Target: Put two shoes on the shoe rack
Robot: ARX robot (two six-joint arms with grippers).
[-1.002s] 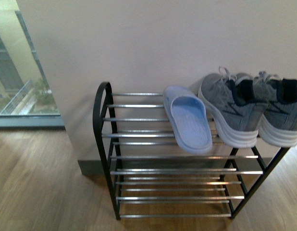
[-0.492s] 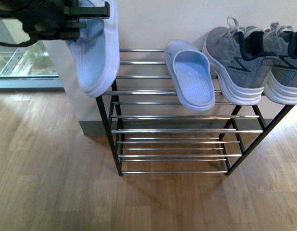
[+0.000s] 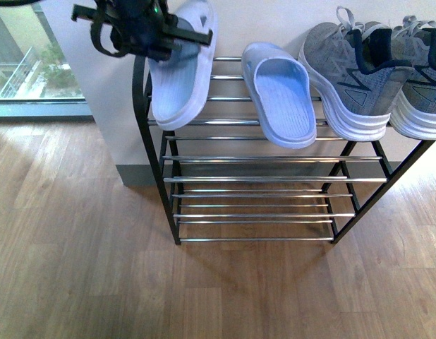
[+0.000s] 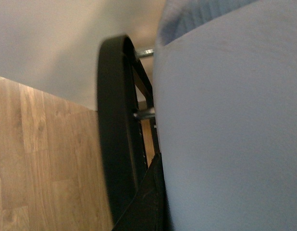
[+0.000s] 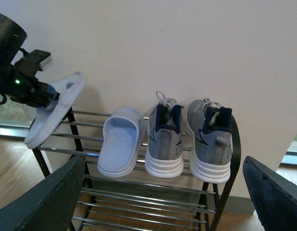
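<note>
**Front view: second slipper hanging over the rack's left end, not set down yet**

Front view has the left end effector (image 3: 177,32) clamped on a light-blue slide slipper (image 3: 181,78), holding it up by its far end so it hangs steeply, heel down, over the left end of the shoe rack (image 3: 153,152). The heel looks like it's right at the top-shelf bars, but I can't tell if it's actually touching them. The other slipper (image 3: 280,95) is already lying on the top shelf, heel poking out over the near edge. Just right of it sit the two grey sneakers (image 3: 373,70), heels toward the camera.

Left wrist view is basically all slipper sole plus the rack's black arched end frame (image 4: 115,144) right beside it. That's what worries me. There's barely any room between the slipper and that arch, so any drift left could snag it on the frame.

Other risk: it's tilted so steeply that if it gets let go like this, it could pivot on the heel and slide off the near edge to the wooden floor (image 3: 77,254). Shiny round bars won't give much grip. I'd say it needs laying flatter and further back first.

Right end effector (image 5: 163,192) is well back from the rack, fingers wide apart, holding nothing.
</note>
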